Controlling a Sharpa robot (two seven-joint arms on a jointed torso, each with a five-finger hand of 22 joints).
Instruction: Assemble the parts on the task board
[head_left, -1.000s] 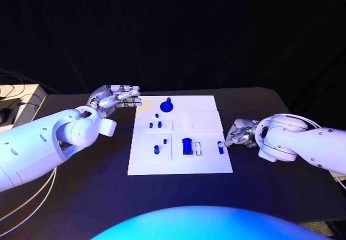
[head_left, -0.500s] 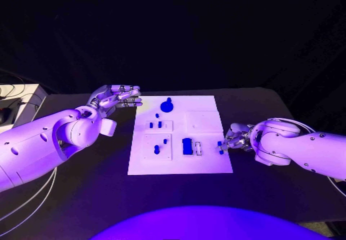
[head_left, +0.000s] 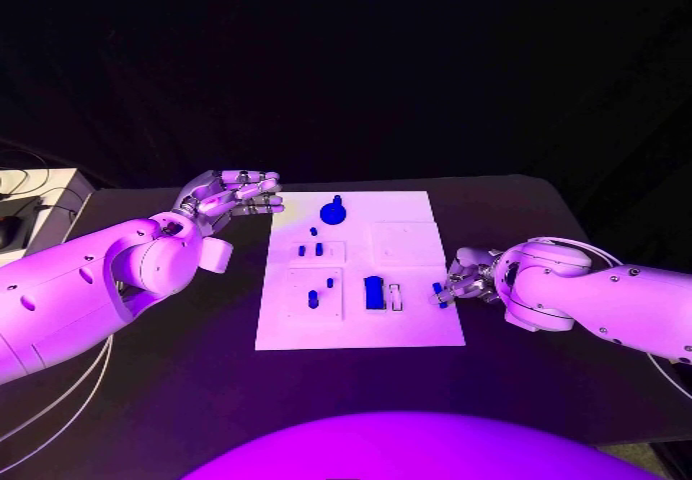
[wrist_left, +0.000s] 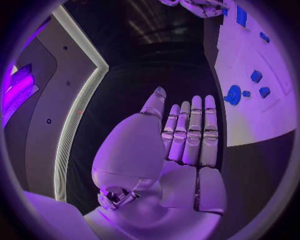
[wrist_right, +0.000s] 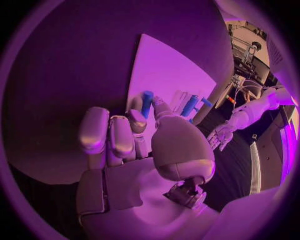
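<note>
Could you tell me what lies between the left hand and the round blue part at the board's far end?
In the head view, only bare black table and a strip of the task board separate the left hand from the round blue part.

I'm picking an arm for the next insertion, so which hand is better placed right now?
The right hand: it already pinches a small blue part at the task board's right edge. The left hand holds nothing, off the far left corner.

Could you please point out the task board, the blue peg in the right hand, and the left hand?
task board (head_left: 404, 240): head view, bare far-right area.
blue peg (wrist_right: 147, 102): right wrist view, its shaft.
left hand (head_left: 231, 195): head view, its middle.
</note>
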